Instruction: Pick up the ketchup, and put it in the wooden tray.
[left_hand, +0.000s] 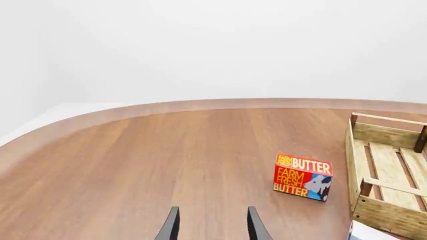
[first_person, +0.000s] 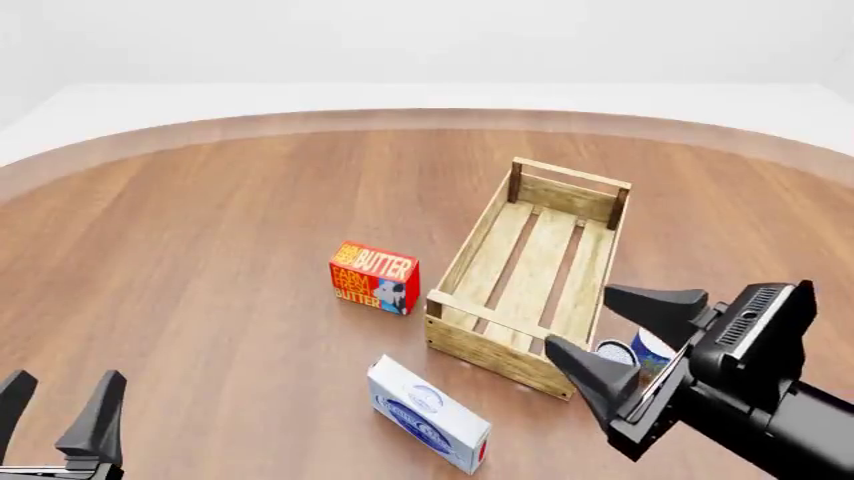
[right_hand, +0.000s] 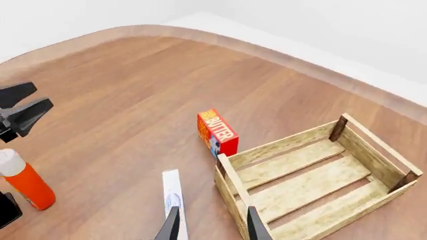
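Both end effectors are showing parted fingers with nothing between them. In the front view the right end effector (first_person: 617, 340) is hanging above the near right part of the table (first_person: 200, 230), its two dark fingers spread wide, just beside the near right corner of the wooden tray (first_person: 531, 275). Partly hidden behind those fingers, a blue-and-white can (first_person: 649, 350) is sitting on the table close to the tray's right side. The left end effector (first_person: 60, 405) is sitting low at the near left edge of the front view, fingers apart, well apart from everything else.

Outward from the right end effector, the wooden tray is lying empty with its long side running away from the arms, slats and corner posts showing. Near its front corner a flat white box (first_person: 427, 413) with blue print is lying on the table. To the tray's left a red-and-yellow butter box (first_person: 375, 278) is standing upright, near the tray but not touching it.

The ketchup (right_hand: 23, 181) is appearing only in the right wrist view: an orange bottle with a white cap, standing upright on the table near the left end effector (right_hand: 23, 111), well apart from the tray. The front view is not showing it.
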